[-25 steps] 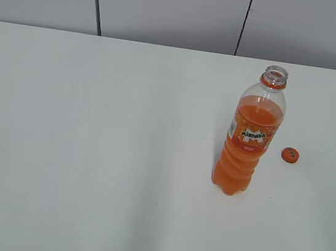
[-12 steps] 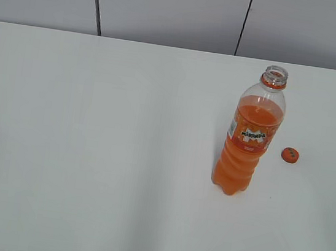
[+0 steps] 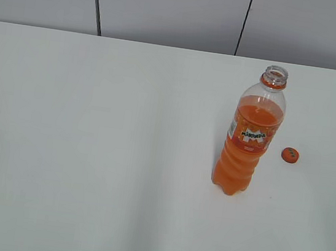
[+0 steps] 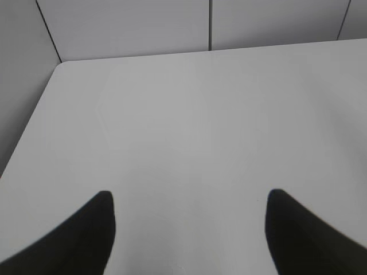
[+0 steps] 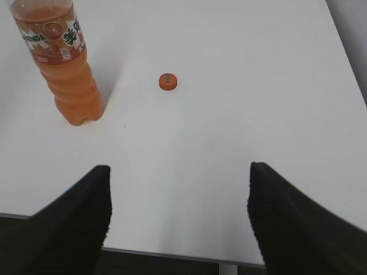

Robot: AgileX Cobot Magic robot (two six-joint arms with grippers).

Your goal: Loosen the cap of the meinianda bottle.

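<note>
The meinianda bottle (image 3: 248, 139) stands upright, mouth up, right of centre on the counter (image 3: 90, 152); its cap (image 3: 290, 155) lies just right. Both hands released: left hand (image 4: 189, 229), right hand (image 5: 178, 212).

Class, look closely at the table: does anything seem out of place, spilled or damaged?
Only one thing: the cap lies on the table beside the upright, open meinianda bottle. No spill or damage shows.

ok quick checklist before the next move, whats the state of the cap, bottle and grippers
1. Cap off the neck, lying on the table: ok.
2. Mirinda bottle upright, mouth open: ok.
3. Cap apart from the bottle, on its right: ok.
4. Left gripper open, nothing between its fingers: ok.
5. Right gripper open, short of the bottle and cap: ok.
6. Drink spilled on the table: none seen, ok.
</note>
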